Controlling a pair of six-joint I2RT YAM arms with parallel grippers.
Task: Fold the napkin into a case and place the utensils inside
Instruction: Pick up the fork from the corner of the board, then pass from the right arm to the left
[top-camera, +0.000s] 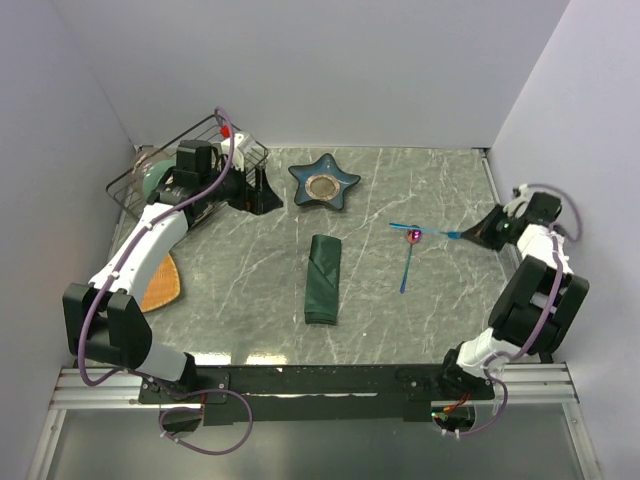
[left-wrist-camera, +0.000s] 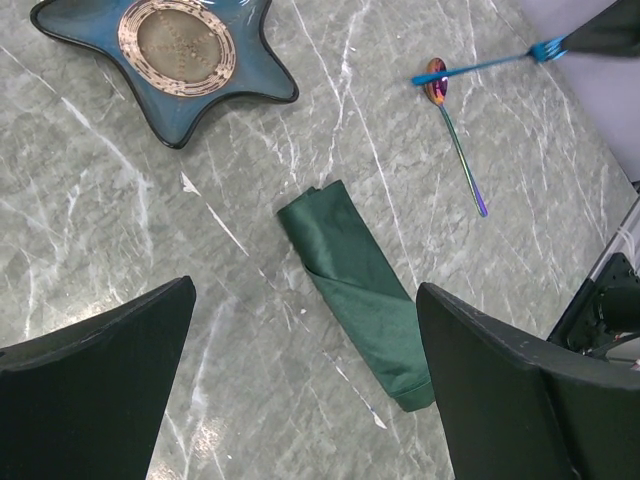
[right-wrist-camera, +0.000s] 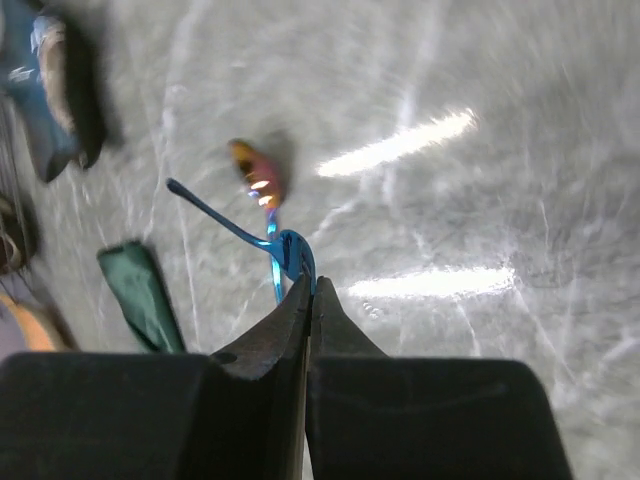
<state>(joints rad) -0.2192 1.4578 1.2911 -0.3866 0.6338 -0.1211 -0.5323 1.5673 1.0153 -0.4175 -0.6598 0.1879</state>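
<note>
Napkin: the dark green cloth napkin (top-camera: 323, 278) is folded into a narrow, long, layered rectangle. It lies flat at the centre of the top view, with its long side running up and down the frame.
Blue utensil: the bright blue slim utensil (top-camera: 425, 231) is seen right of centre in the top view, almost level and well apart from the napkin. Its pronged end points to the right, and its other end crosses over the spoon's bowl.
Spoon: the pink-magenta slim spoon (left-wrist-camera: 460, 150) is laid on the table with its bowl up-frame and its handle slanting down-frame. It is outside the napkin and to its right.
Right gripper: the right gripper (right-wrist-camera: 308, 288) is placed at the right edge of the top view. Its fingers are pressed together on the pronged end of the blue utensil.
Left gripper: the left gripper (top-camera: 255, 192) is spread wide and nothing is held in it. It is seen at the upper left of the top view, beside the black wire basket (top-camera: 150, 170).
Left wrist view: the napkin is framed between the two dark fingers (left-wrist-camera: 90, 390).
Dish: the star-shaped blue dish (top-camera: 324, 183) is set above the napkin in the frame, apart from it.
Mat: the orange-tan flat mat (top-camera: 160, 285) is seen at the left, partly hidden by the left arm.
Surface: everything but the blue utensil is borne by the grey marbled table (top-camera: 250, 260).
</note>
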